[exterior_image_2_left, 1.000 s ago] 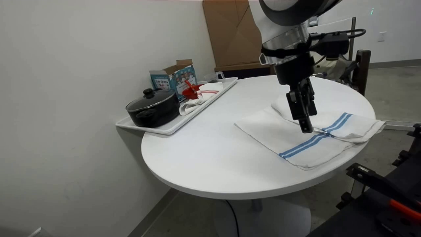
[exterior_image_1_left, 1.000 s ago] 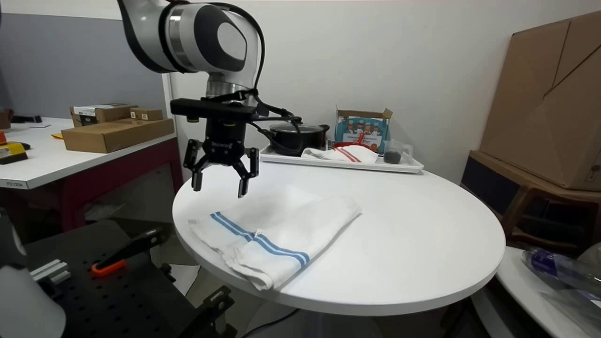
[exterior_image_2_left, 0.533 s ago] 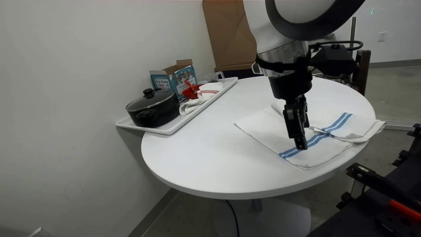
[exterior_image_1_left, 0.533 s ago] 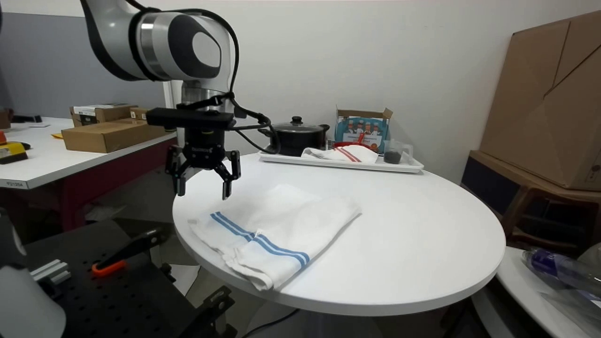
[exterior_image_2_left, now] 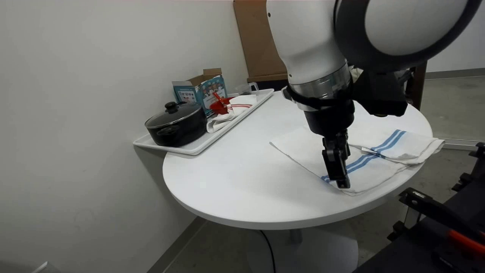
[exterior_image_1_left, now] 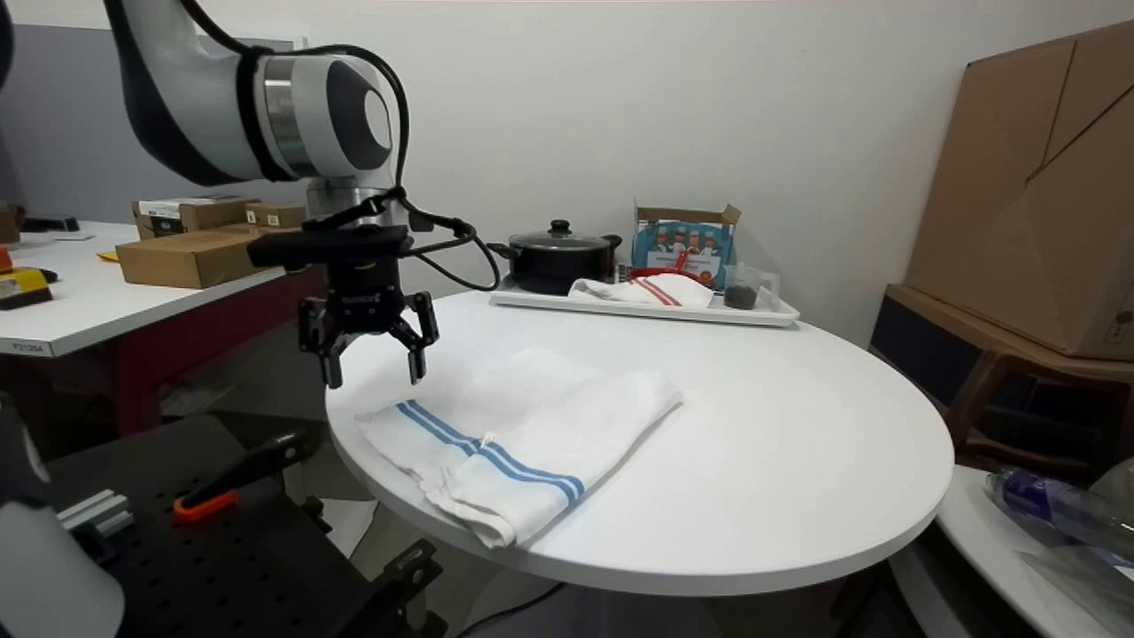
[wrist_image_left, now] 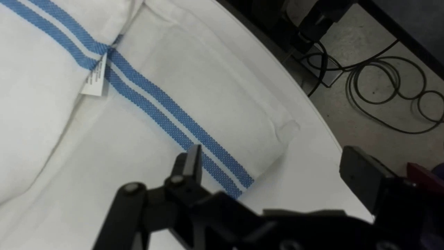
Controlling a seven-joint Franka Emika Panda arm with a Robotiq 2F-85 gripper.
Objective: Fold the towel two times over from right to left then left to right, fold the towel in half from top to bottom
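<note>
The white towel with blue stripes [exterior_image_1_left: 549,416] lies on the round white table, seen also in the other views [exterior_image_2_left: 363,178] [wrist_image_left: 215,100]. One part is folded over the rest, and a small white label [wrist_image_left: 95,80] sticks out at that layer's edge. A towel corner lies near the table's edge. My gripper [exterior_image_1_left: 375,375] is open and empty, pointing down above the towel's outer end. In the wrist view its fingers [wrist_image_left: 274,152] are wide apart, one over the blue stripes, the other over the table edge. In an exterior view the gripper [exterior_image_2_left: 343,184] hides part of the towel.
A white tray [exterior_image_1_left: 567,306] at the table's back holds a black pot [exterior_image_1_left: 563,261], a red-striped cloth [exterior_image_1_left: 651,291], a blue box [exterior_image_1_left: 678,244] and a clear cup [exterior_image_1_left: 749,288]. A side table [exterior_image_1_left: 80,306] with cardboard boxes [exterior_image_1_left: 217,257] stands nearby. The table edge [wrist_image_left: 312,107] runs close to the towel.
My gripper has moved left and down in an exterior view, toward the towel's outer end and the table edge. It stays open. The towel has not moved.
</note>
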